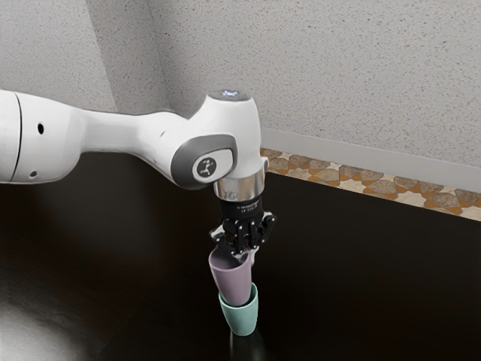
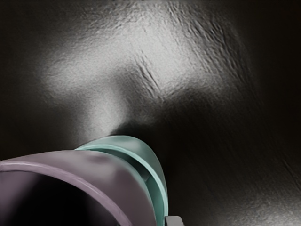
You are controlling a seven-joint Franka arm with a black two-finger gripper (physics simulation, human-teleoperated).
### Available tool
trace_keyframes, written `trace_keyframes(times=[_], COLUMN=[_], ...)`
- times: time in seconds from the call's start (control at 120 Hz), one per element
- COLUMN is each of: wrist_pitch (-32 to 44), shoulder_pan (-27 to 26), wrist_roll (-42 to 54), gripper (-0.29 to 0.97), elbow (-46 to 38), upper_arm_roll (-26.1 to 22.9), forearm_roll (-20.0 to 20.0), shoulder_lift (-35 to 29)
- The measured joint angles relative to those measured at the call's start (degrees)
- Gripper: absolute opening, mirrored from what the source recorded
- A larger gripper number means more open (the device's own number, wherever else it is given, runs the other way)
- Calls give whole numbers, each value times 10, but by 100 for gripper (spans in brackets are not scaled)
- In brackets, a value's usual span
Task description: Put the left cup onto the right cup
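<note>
One glossy dark table (image 1: pixel 391 286) bears two cups, one nested in the other. One white robot arm (image 1: pixel 135 143) reaches down. Its black gripper (image 1: pixel 241 250) pinches the rim of the smooth mauve cup (image 1: pixel 231 280), which sits tilted inside the upright teal cup (image 1: pixel 244 316).

**Arm reaching down, fingers pinching a cup rim**

The white arm (image 1: pixel 113 139) is stretching in from the exterior view's left. Its last link is bending sharply downward at the wrist (image 1: pixel 218 162), right above the gripper (image 1: pixel 242 252). The black gripper is pointing almost straight down, hanging directly beneath the silver flange (image 1: pixel 240 184). Its fingers are standing close together, clamping the rim wall of the purple cup (image 1: pixel 231 280) from two sides, and the cup is leaning just under the fingertips.
</note>
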Motion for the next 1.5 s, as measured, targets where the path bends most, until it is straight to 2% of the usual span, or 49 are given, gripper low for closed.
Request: trace_keyframes(times=[0.092, 0.183, 0.417, 0.842, 1.242, 1.5], wrist_pitch=[2, 2, 2, -2, -22, -46], shoulder_pan=[0, 0, 0, 0, -3, 1], wrist_roll=[6, 11, 21, 32, 54, 130], gripper=[30, 43, 60, 67, 68, 68], elbow=[-1, -2, -2, -2, 22, 48], upper_arm_roll=[0, 0, 1, 1, 12, 37], forearm_roll=[1, 2, 4, 9, 47, 81], shoulder_lift=[-1, -2, -5, -12, -32, -32])
